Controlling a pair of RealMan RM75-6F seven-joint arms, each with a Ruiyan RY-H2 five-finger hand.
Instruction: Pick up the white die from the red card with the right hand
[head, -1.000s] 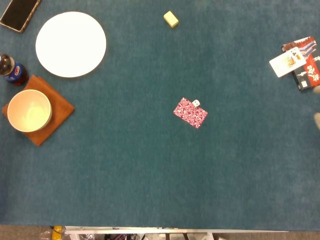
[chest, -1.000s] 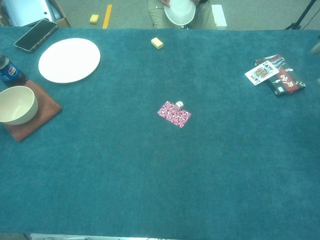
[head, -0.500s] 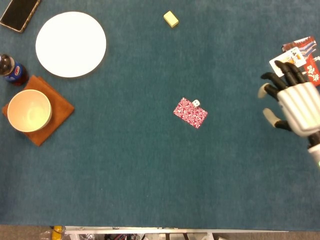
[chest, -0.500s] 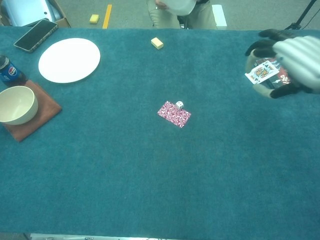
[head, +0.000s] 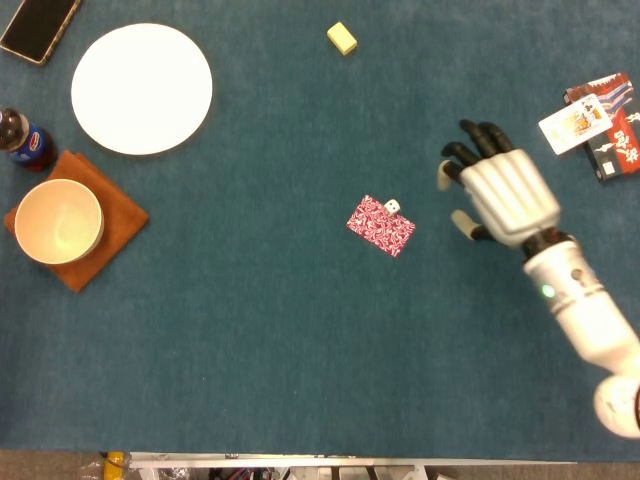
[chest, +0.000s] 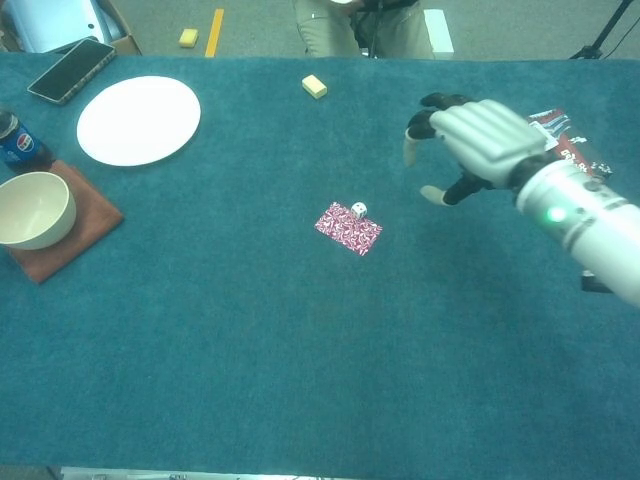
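A small white die (head: 392, 207) (chest: 358, 210) sits on the far right corner of a red patterned card (head: 380, 226) (chest: 348, 228) lying flat mid-table. My right hand (head: 498, 190) (chest: 468, 146) hovers to the right of the card, fingers spread and empty, a short gap away from the die. The left hand does not show in either view.
A white plate (head: 141, 88), a phone (head: 38, 27), a cola bottle (head: 22, 138) and a cream bowl (head: 58, 220) on an orange cloth (head: 110, 225) stand at the left. A yellow block (head: 342, 38) lies far centre. Playing cards and their box (head: 598, 124) lie far right.
My right hand has come in from the right edge and travelled left across the table toward the card. The die and card have not moved.
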